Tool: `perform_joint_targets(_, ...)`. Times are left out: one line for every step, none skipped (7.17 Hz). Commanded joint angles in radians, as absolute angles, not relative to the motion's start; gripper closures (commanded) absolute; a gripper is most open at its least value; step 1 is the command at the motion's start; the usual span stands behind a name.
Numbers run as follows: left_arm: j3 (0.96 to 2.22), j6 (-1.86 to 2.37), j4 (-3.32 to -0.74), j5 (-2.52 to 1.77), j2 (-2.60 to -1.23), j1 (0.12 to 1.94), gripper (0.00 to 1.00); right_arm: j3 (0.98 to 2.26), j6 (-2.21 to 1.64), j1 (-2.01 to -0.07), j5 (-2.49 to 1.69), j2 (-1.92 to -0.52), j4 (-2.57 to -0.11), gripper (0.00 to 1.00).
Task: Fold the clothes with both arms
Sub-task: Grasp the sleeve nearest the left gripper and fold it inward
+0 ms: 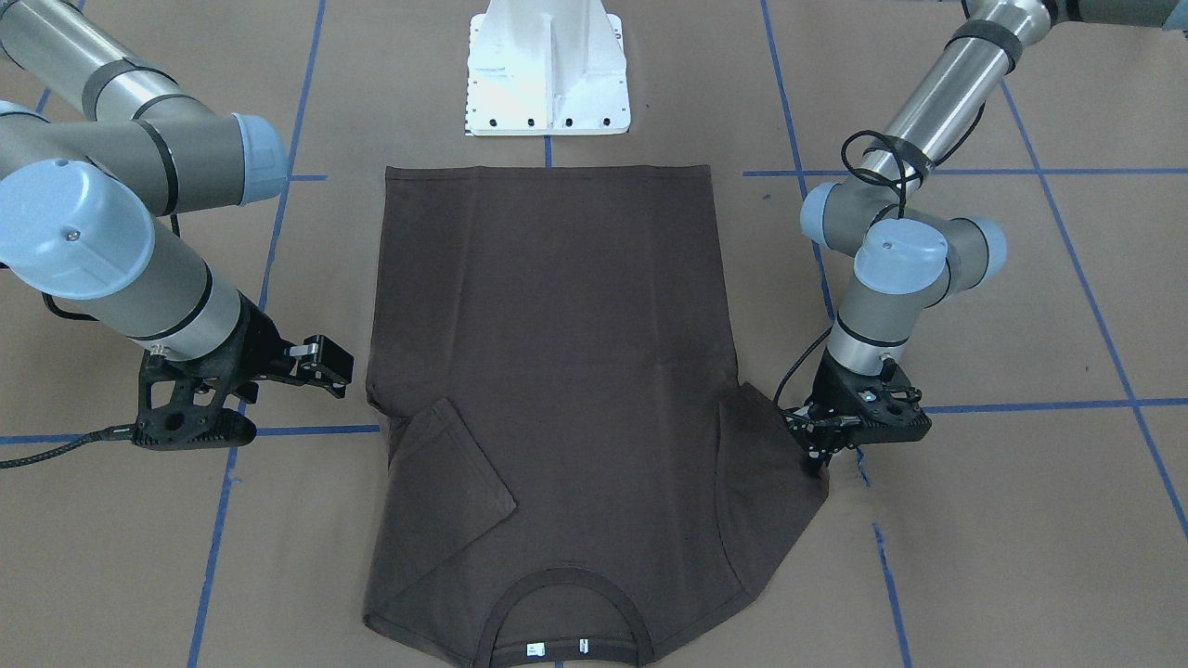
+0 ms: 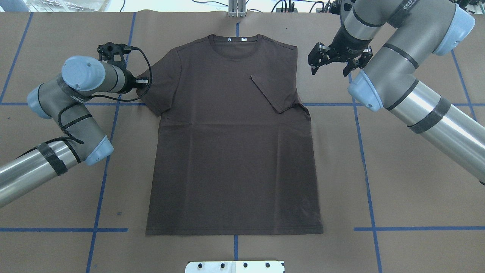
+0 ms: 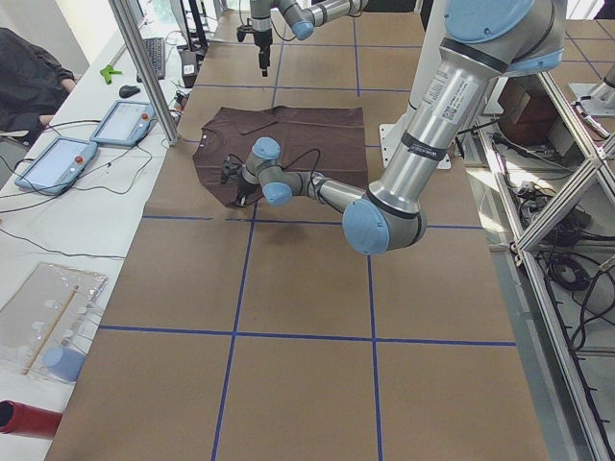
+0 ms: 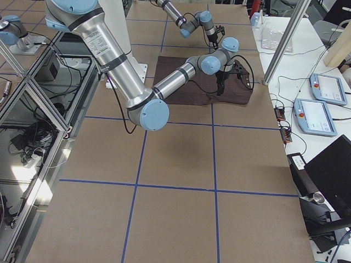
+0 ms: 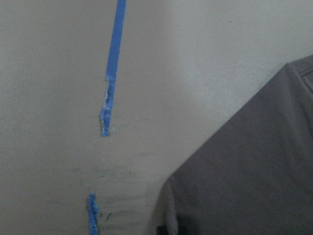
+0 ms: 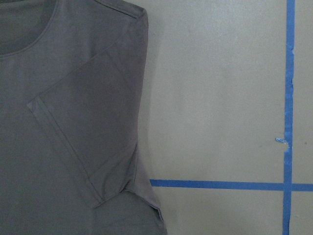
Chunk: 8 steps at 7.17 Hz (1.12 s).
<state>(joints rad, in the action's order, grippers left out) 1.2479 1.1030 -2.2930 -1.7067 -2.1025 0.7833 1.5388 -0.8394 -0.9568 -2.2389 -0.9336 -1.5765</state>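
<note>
- Brown paper covers the table [image 2: 416, 189]. The T-shirt [image 2: 231, 151] lies flat at its centre, collar away from the robot, with one folded sleeve [image 2: 271, 93] tucked in over the chest.
- Risk, as I judge it: the left gripper [image 1: 817, 461] is right at the hem of the spread sleeve [image 2: 157, 91]. A thin bite could slip off, or drag and wrinkle the body.
- The left arm [image 2: 72, 125] is low, its wrist angled down to the cloth. I cannot tell whether its fingers pinch the hem.
- The right gripper [image 2: 329, 68] hovers just off the shoulder, fingers apart and empty.
</note>
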Motion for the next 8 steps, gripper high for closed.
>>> perform_joint_targets(1.285,1.103,-2.138,-1.709,-2.188,0.784,1.0,1.542,-0.844,-0.954,-2.238,-0.936,-1.575,0.0)
perform_joint_targets(1.289,1.109,-2.072,-1.71,-2.253,0.784,1.0,1.542,-0.845,-0.953,-2.238,-0.937,-1.575,0.0)
perform_joint_targets(1.286,1.121,-2.021,-1.713,-2.313,0.782,1.0,1.542,-0.847,-0.951,-2.238,-0.937,-1.575,0.0)
perform_joint_targets(1.278,1.155,-1.997,-1.716,-2.366,0.779,1.0,1.545,-0.85,-0.95,-2.237,-0.94,-1.571,0.0)
perform_joint_targets(1.222,1.199,-1.999,-1.713,-2.412,0.749,1.0,1.546,-0.85,-0.95,-2.237,-0.956,-1.546,0.0)
perform_joint_targets(1.185,1.221,-2.008,-1.71,-2.439,0.726,1.0,1.546,-0.85,-0.948,-2.237,-0.966,-1.527,0.0)
perform_joint_targets(1.181,1.238,-2.011,-1.71,-2.442,0.71,1.0,1.546,-0.85,-0.948,-2.235,-0.968,-1.526,0.0)
perform_joint_targets(1.18,1.239,-2.013,-1.71,-2.453,0.703,1.0,1.546,-0.85,-0.948,-2.235,-0.968,-1.526,0.0)
